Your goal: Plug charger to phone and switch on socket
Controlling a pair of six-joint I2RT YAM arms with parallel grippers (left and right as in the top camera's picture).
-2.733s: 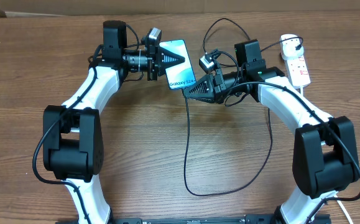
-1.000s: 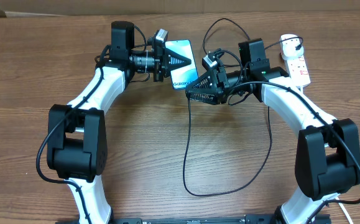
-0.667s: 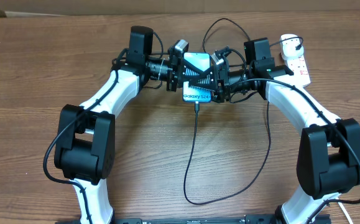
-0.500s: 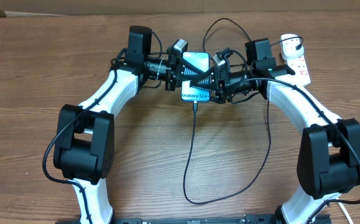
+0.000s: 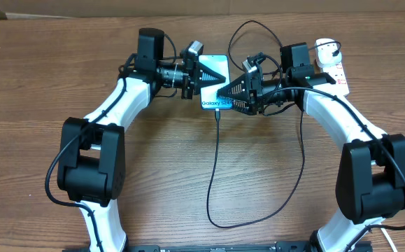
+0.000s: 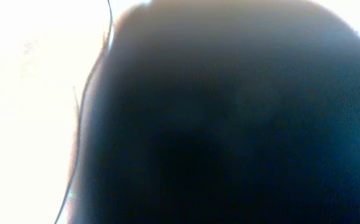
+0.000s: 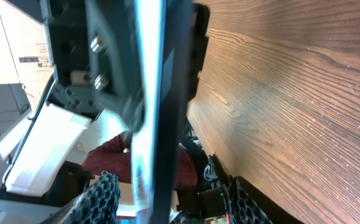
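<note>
Our left claw [image 5: 215, 73] is clamped on the phone [image 5: 215, 104]; the right claw [image 5: 226, 94] stands open astride its edge. The charger [image 5: 216, 161] hangs from the phone's lower end, seemingly seated. We should back the right claw off without snagging it, then switch on the socket [image 5: 336, 77].

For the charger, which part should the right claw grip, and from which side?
Probably the connector end of the charger, just off the near edge of the phone, approached from the robot's right. There the cable runs straight and unobstructed, while the left claw, shut on the phone, occupies the left side; the right claw stands open beside it.
</note>
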